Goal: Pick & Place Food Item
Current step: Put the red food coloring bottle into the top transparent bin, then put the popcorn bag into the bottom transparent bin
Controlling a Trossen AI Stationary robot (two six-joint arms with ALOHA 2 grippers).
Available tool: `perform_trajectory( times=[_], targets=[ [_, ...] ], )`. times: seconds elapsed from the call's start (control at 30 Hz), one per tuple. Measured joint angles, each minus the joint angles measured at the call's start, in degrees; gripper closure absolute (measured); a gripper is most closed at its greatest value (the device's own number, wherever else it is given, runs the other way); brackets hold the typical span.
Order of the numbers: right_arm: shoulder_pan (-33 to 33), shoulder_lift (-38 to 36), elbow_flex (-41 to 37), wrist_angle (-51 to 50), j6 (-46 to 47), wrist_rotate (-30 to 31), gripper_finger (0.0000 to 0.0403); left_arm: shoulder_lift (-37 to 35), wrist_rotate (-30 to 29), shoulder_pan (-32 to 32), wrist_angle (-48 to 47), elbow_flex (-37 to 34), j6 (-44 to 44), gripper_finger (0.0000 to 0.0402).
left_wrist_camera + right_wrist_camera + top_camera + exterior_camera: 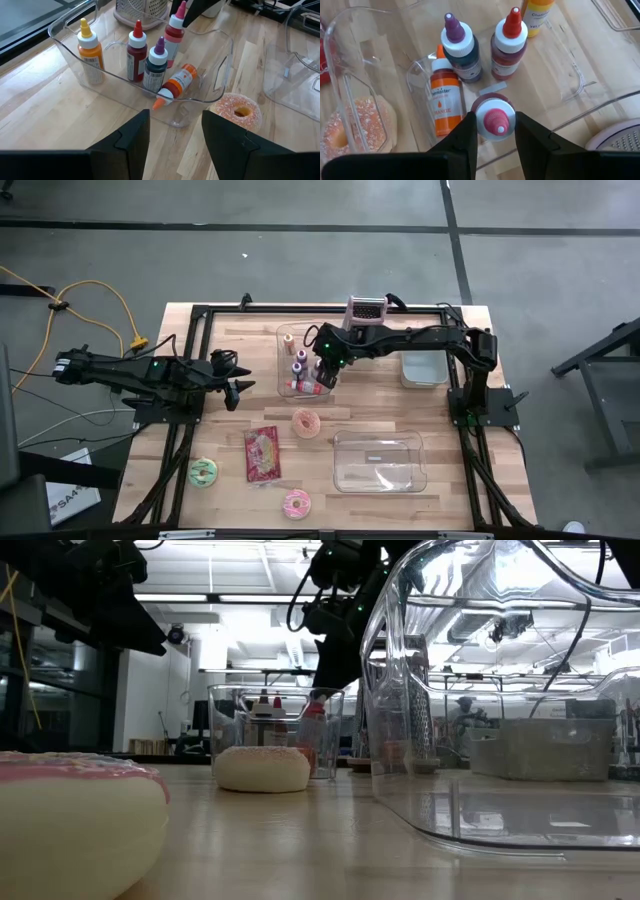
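The pink-capped bottle (492, 120) is standing upright inside the clear bin (283, 338), close to the bin's wall on the side of the grater. The right gripper (493, 131) is opening its two fingers around the cap of this bottle, one finger on each side, and is reaching down into the bin from above. Around it in the same bin, the purple-capped bottle (460, 46), the red-capped bottle (509, 43) and the yellow bottle (89, 52) are standing upright, and the orange bottle (442, 95) is lying on its side just beside the pink-capped bottle, so the room between bottles is narrow. The sugared donut is sitting outside the bin, near its rounded corner. The empty clear tray (380, 461) is lying well apart, toward the table's front edge, with open wood between it and the bin. The left gripper (175, 131) is hovering over bare table beside the bin, its fingers apart and holding nothing.
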Motion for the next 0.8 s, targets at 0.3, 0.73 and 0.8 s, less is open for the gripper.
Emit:
perform_trajectory(
  times=[0.3, 0.73, 0.8],
  targets=[
    [0.0, 0.0, 0.0, 0.1, -0.1, 0.2, 0.0262, 0.0, 0.0, 0.0, 0.0, 0.0, 0.0, 0.0228],
    [0.0, 0.0, 0.0, 0.2, 0.0, 0.2, 0.0275, 0.0, 0.0, 0.0, 0.0, 0.0, 0.0, 0.0228],
    [0.0, 0.0, 0.0, 0.3, 0.0, 0.2, 0.0276, 0.0, 0.0, 0.0, 0.0, 0.0, 0.0, 0.0228]
  ],
)
